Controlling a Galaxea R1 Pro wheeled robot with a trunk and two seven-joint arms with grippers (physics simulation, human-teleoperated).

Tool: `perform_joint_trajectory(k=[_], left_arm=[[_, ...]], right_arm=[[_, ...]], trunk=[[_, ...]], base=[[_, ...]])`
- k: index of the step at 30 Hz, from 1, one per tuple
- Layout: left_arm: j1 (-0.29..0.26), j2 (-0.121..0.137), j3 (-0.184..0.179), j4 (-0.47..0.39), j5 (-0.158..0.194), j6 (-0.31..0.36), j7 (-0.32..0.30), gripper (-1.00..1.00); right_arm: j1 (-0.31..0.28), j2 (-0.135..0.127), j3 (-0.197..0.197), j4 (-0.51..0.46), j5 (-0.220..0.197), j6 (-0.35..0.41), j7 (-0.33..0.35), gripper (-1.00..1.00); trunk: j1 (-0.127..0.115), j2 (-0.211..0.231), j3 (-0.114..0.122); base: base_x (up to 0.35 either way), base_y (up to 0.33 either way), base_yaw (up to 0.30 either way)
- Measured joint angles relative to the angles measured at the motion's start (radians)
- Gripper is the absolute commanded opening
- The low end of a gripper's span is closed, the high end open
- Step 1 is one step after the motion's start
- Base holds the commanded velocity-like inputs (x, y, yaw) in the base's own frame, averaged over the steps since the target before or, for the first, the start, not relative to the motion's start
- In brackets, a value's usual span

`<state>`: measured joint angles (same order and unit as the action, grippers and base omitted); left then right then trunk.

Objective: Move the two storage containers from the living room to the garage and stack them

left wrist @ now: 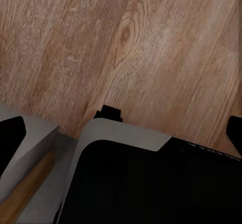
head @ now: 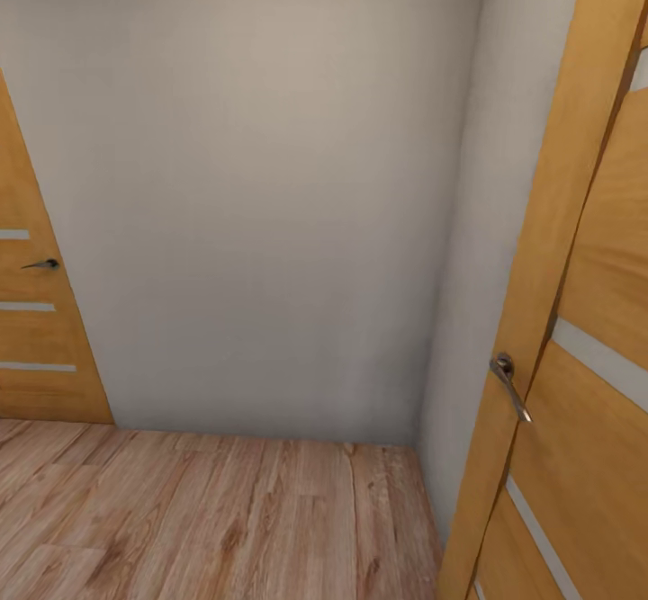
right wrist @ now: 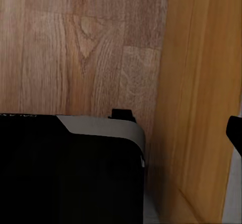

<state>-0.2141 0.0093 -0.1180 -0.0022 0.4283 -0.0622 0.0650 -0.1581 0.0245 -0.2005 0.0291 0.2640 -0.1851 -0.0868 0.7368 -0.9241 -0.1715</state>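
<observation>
Ahead: a bare wall (head: 270,186) stood over wood floor (head: 207,519).
Right: a door (head: 576,330) stood close.
Grippers: their opening couldn't be told.

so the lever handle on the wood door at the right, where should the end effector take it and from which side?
Probably the lever's free end, below the round pivot. The metal handle slopes down and stands off the door's face, so come in from the room side, level with it, with the fingers above and below the bar. The door stands very close to the robot's right, leaving little room.
</observation>
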Motion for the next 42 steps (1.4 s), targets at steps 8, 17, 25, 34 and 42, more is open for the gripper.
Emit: perform_joint_trajectory(k=[8,17,25,34,42], left_arm=[[0.0,0.0,0.001,0.0,0.0,0.0,0.0,1.0],[0.0,0.0,0.0,-0.001,0.0,0.0,0.0,1.0],[0.0,0.0,0.0,0.0,0.0,0.0,0.0,1.0],[0.0,0.0,0.0,-0.001,0.0,0.0,0.0,1.0],[0.0,0.0,0.0,0.0,0.0,0.0,0.0,1.0]], right_arm=[[0.0,0.001,0.0,0.0,0.0,0.008,0.0,1.0],[0.0,0.002,0.0,0.0,0.0,0.004,0.0,1.0],[0.0,-0.001,-0.003,0.001,-0.003,-0.004,0.0,1.0],[0.0,0.0,-0.003,0.0,-0.003,-0.004,0.0,1.0],[0.0,0.0,-0.003,0.0,-0.003,-0.004,-0.001,1.0]], trunk=[[0.0,0.0,0.0],[0.0,0.0,0.0],[0.0,0.0,0.0],[0.0,0.0,0.004],[0.0,0.0,0.008]], base=[[0.298,0.0,0.0],[0.296,0.0,0.0],[0.287,0.0,0.112],[0.26,0.0,0.258],[0.25,0.0,0.263]])
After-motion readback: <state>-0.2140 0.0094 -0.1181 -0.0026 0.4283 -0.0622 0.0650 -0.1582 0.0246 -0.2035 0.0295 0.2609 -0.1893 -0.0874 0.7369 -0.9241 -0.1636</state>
